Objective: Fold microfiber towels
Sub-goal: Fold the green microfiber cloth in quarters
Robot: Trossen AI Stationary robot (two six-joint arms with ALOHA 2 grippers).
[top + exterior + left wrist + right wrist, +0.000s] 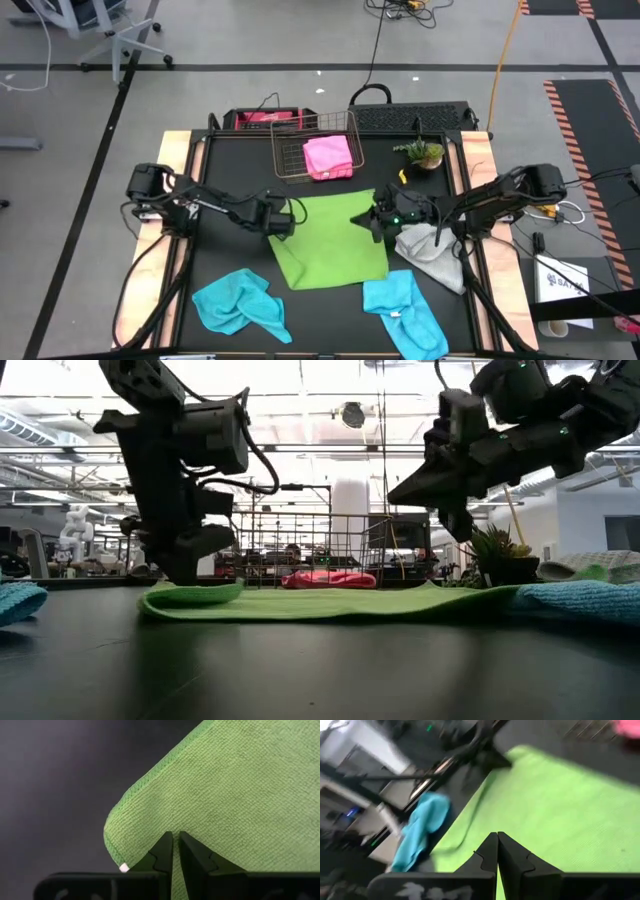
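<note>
The lime green microfiber towel (pixel 330 240) lies flat mid-table. The left gripper (pixel 174 851) pinches its corner; the right gripper (pixel 375 222), closed and empty, hovers above. One-sided lifting risks slipping, bunching.

- lime green towel (pixel 330 240) — spread flat at table centre, one corner pinched up slightly
- pink towel (pixel 328 156) — folded in the wire basket
- light grey towel (pixel 432 255) — crumpled, right of green
- two turquoise towels (pixel 238 302) (pixel 405 308) — crumpled along the near edge
</note>
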